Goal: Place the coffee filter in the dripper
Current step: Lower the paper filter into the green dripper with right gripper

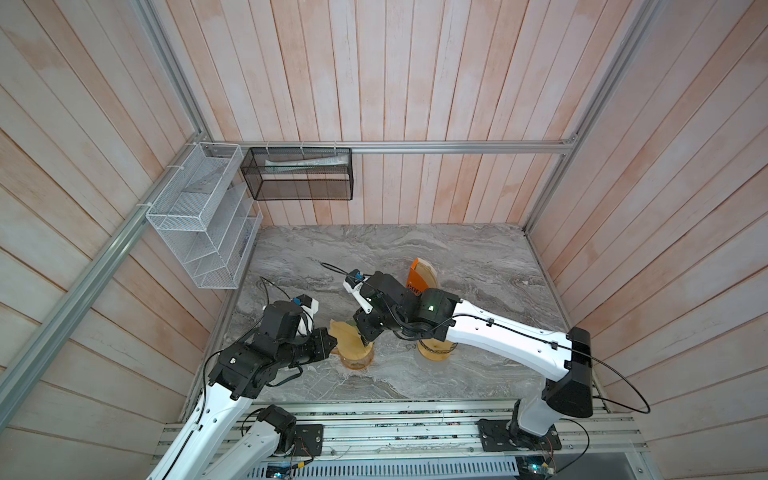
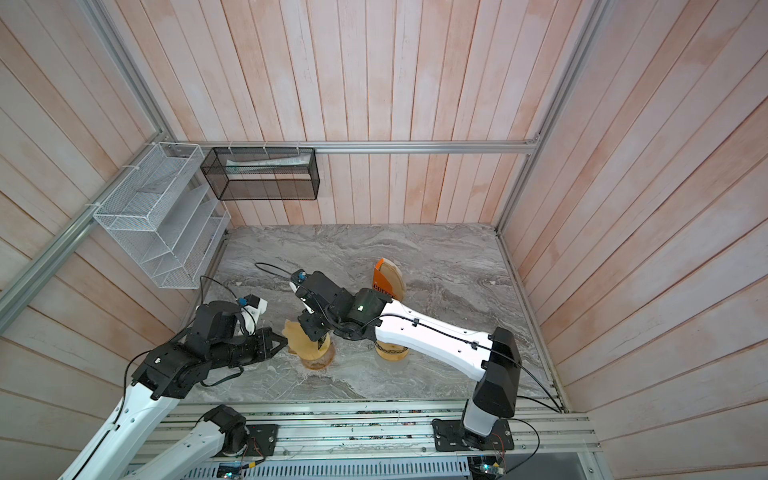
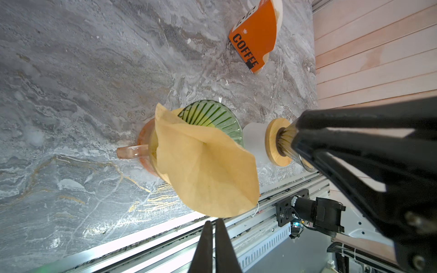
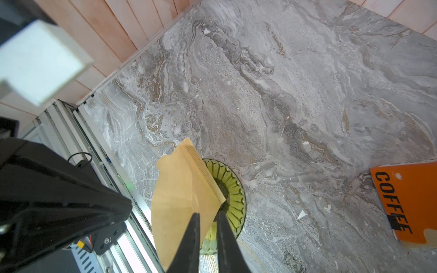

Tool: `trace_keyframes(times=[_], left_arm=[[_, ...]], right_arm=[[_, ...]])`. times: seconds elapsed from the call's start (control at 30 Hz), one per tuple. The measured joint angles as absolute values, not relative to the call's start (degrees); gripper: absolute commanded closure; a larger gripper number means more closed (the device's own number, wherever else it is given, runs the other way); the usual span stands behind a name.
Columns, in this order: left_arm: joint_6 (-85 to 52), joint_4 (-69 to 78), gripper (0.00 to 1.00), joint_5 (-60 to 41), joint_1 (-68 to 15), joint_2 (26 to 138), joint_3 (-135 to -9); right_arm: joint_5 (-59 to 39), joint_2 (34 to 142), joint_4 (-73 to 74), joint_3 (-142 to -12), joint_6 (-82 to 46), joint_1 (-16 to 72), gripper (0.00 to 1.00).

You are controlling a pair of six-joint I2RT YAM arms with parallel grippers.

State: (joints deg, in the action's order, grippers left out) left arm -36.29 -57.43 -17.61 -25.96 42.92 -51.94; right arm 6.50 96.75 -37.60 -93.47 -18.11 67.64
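Because the tan paper cone filter [image 3: 205,170] only leans half into the green ribbed glass dripper [image 3: 212,118], near the front edge of the grey marble table [image 1: 457,257], left of middle, the left claw [image 3: 214,222] is nearly shut just short of its outer rim, likely to steady it. The right claw [image 4: 208,215], narrow but not closed, straddles the seam edge over the bowl, seemingly to press the paper down.
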Motion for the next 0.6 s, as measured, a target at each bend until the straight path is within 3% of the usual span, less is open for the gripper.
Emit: trace_keyframes(times=[0.6], left_arm=[[-36.4,-54.4,0.91,-18.0,-26.1,45.4,-50.1]], right_arm=[[8.1,100.3,-40.5,-95.7,-16.2,69.0,0.85]])
